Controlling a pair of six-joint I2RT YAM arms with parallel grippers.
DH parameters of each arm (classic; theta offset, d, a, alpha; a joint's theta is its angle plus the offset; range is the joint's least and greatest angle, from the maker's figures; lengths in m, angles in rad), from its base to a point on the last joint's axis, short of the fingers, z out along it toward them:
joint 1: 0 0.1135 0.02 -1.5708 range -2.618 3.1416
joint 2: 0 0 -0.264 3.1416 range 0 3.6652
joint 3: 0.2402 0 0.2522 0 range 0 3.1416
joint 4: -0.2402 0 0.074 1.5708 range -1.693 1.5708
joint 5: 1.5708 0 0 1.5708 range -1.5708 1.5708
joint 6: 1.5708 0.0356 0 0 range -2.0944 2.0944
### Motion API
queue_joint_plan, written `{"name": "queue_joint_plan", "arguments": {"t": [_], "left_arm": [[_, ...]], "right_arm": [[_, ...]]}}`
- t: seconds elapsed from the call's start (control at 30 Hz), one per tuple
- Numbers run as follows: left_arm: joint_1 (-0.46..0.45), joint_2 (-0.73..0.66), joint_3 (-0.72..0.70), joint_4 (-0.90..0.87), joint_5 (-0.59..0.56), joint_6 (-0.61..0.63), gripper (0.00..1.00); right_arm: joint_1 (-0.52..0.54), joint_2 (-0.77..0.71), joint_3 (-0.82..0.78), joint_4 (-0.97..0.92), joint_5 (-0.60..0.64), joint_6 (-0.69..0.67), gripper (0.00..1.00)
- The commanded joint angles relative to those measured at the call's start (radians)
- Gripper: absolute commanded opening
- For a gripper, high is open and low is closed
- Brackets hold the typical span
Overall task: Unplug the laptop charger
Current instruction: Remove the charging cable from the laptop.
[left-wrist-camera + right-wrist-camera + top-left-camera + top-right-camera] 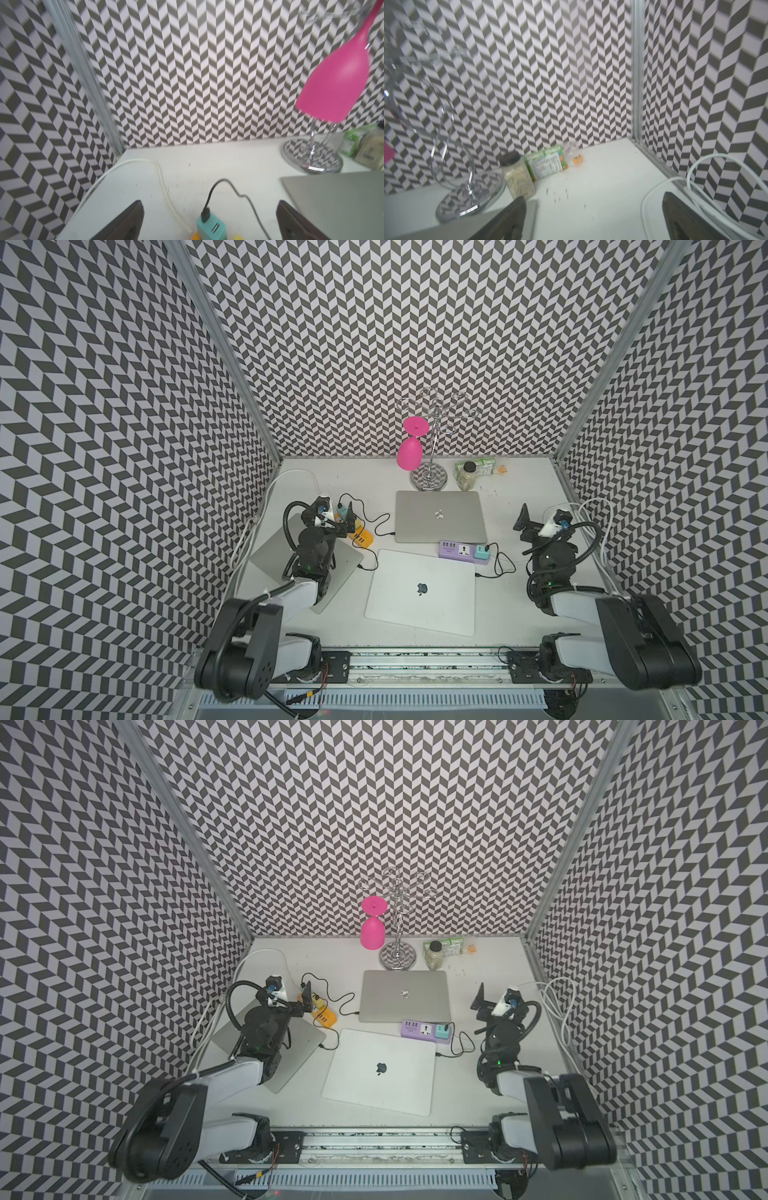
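Hovering with jaws spread wide and holding nothing, left pincer (209, 204) had the grey laptop (336, 199) just outside one finger. Right pincer (593, 197), equally wide and empty, stood well apart. Yellow power strip (360, 537) lay below left pincer. Teal charger (211, 227) sat on that strip, between the fingers, touching neither. Black cable (214, 187) left its top.

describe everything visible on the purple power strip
The purple power strip is a flat plastic-looking bar lying on the table between the gray laptop and the white laptop. One end has a row of small ports, the middle one socket, the other end a teal adapter with a black cable plugged in.
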Motion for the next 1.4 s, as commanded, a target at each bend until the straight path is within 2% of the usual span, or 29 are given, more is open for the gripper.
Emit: {"name": "queue_joint_plan", "arguments": {"t": [0.0, 0.1, 0.2, 0.3, 0.43, 0.57, 0.73, 0.83, 1.1, 1.23, 1.37], "left_arm": [[-0.021, -0.159, 0.033, -0.278, -0.066, -0.051, 1.0], [-0.026, -0.283, 0.068, -0.42, -0.029, -0.12, 1.0], [-0.044, -0.363, 0.13, -0.553, 0.0, -0.184, 1.0], [-0.067, -0.401, 0.189, -0.633, 0.104, -0.246, 1.0], [-0.145, -0.402, 0.252, -0.741, 0.144, -0.315, 1.0], [-0.261, -0.417, 0.212, -0.701, 0.162, -0.382, 1.0], [-0.422, -0.395, 0.143, -0.596, 0.169, -0.369, 0.98], [-0.473, -0.36, 0.133, -0.573, 0.187, -0.319, 0.98], [-0.504, -0.31, 0.082, -0.516, 0.299, -0.193, 0.95], [-0.508, -0.281, 0.053, -0.477, 0.374, -0.124, 0.88], [-0.509, -0.22, 0.07, -0.491, 0.452, -0.064, 0.78]], "right_arm": [[0.003, -0.193, 0.063, -0.318, 0.042, 0.093, 0.99], [0.003, -0.306, 0.162, -0.604, 0.077, 0.22, 0.99], [0.003, -0.36, 0.284, -0.888, 0.013, 0.307, 0.99], [0.003, -0.383, 0.405, -1.157, -0.03, 0.425, 0.99], [0.003, -0.361, 0.552, -1.489, -0.131, 0.542, 0.99], [0.003, -0.323, 0.631, -1.745, -0.272, 0.703, 0.99], [0.006, -0.328, 0.558, -1.836, -0.491, 0.889, 0.99], [0.007, -0.341, 0.518, -1.872, -0.547, 0.933, 0.99], [0.007, -0.437, 0.49, -1.957, -0.606, 1.058, 0.99], [0.007, -0.471, 0.532, -2.031, -0.609, 1.085, 1.0], [0.008, -0.521, 0.553, -2.099, -0.643, 1.149, 1.0]]}}
